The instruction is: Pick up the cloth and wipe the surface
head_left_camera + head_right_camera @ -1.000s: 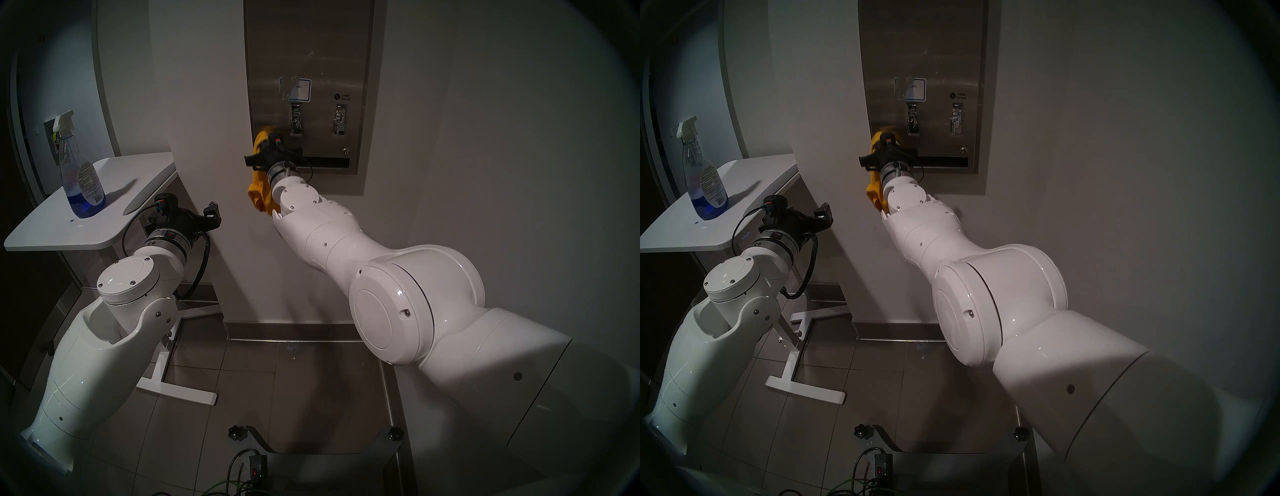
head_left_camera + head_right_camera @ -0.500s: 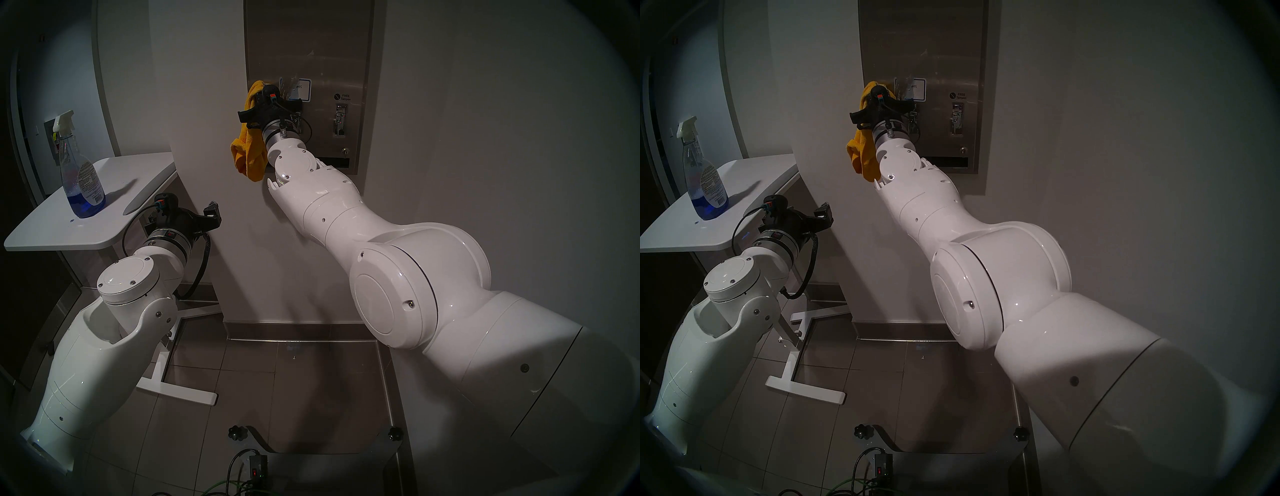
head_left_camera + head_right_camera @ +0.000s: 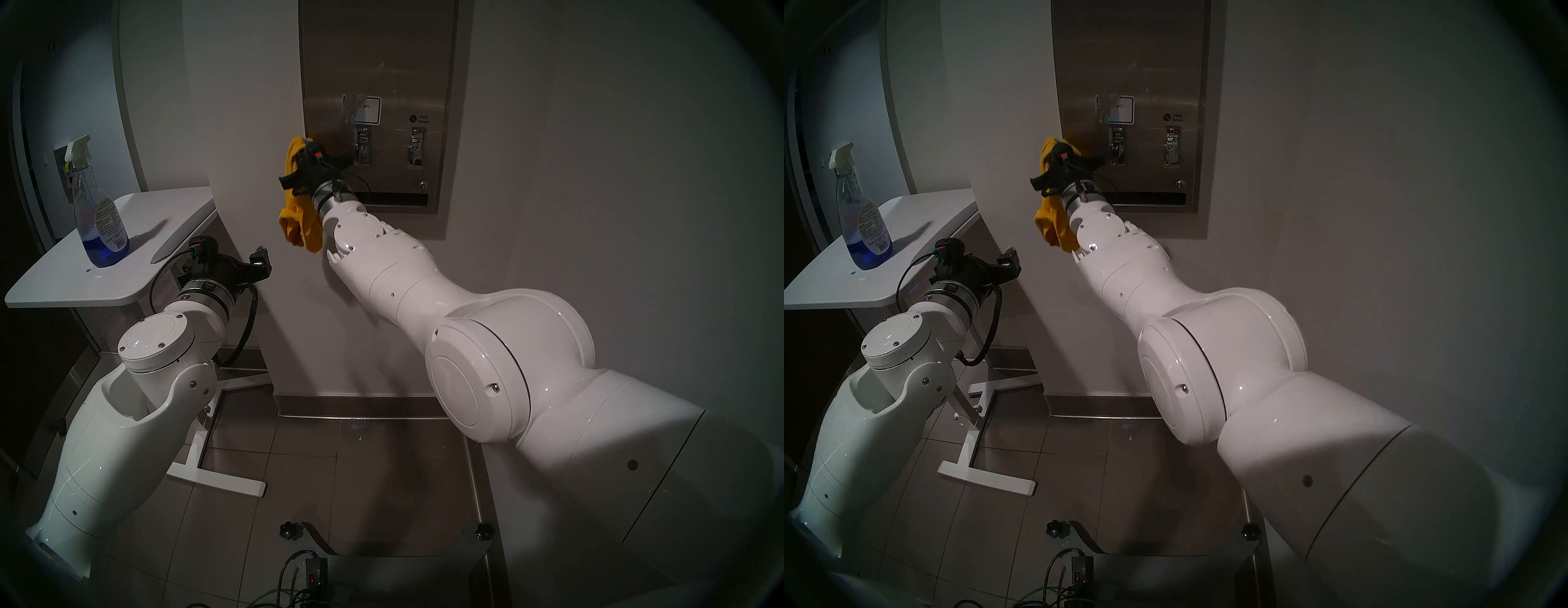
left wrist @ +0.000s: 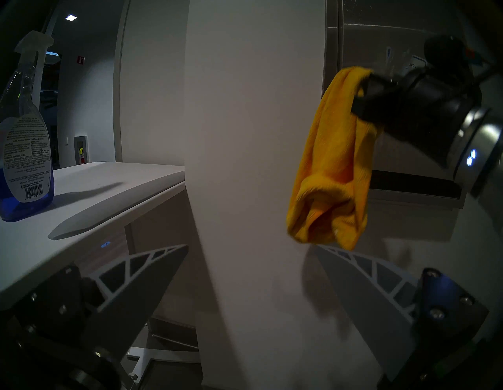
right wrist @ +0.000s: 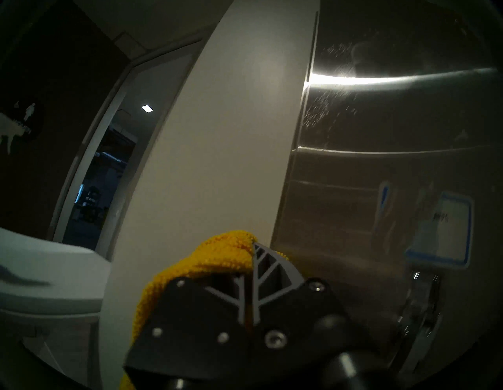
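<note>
The mustard-yellow cloth (image 3: 297, 214) (image 3: 1053, 220) (image 4: 332, 163) hangs from my right gripper (image 3: 306, 145) (image 5: 254, 257), which is shut on its upper part. The bunched top of the cloth (image 5: 217, 258) sits at the left edge of the steel dispenser panel (image 3: 382, 55) (image 3: 1132, 51) (image 5: 381, 136), level with the coin mechanisms (image 3: 362, 146). The rest dangles over the white wall. I cannot tell whether it touches the steel. My left gripper (image 3: 259, 265) (image 4: 251, 256) stands open and empty, low beside the white table.
A spray bottle (image 3: 99, 212) (image 4: 24, 152) of blue liquid stands on the white table (image 3: 140, 259) at the left. The table's white base (image 3: 220, 479) lies on the tiled floor. The blue-bordered label (image 5: 441, 231) is up and right of the cloth.
My right arm carried the cloth up from the panel's lower left to label height. It then came back down and slightly left. The left arm has not moved.
</note>
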Motion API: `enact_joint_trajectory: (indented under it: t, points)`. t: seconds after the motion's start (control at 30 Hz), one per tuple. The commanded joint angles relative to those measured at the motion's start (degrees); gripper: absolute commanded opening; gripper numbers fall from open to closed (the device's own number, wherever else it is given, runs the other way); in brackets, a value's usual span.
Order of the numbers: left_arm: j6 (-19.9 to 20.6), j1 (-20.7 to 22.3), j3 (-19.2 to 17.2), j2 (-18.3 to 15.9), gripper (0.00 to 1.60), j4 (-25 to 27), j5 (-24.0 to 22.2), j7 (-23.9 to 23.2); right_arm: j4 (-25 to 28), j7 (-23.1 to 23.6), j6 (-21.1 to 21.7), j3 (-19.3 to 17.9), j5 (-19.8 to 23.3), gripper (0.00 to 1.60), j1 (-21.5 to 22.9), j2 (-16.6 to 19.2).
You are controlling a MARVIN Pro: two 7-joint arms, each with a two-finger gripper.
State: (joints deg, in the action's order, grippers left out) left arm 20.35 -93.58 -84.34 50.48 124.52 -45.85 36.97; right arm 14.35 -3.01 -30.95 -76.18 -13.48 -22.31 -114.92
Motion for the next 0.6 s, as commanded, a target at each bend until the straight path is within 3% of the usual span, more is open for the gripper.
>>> enact_joint_trajectory:
  t: [0.0,0.23,0.57]
  points:
    - [-0.7,1.7,-1.2,0.0,1.60,1.5,0.0,-0.1,2.5,3.5,-0.7,0.4,0.1,0.00,0.3,0.0]
    - [-0.7,1.7,-1.2,-0.1,1.60,1.5,0.0,-0.1,2.7,10.7,-2.5,0.9,0.9,0.00,0.6,0.1]
    - [-0.7,1.7,-1.1,-0.1,1.60,1.5,0.0,-0.1,5.0,22.0,-3.5,-1.1,4.4,0.00,0.0,1.4]
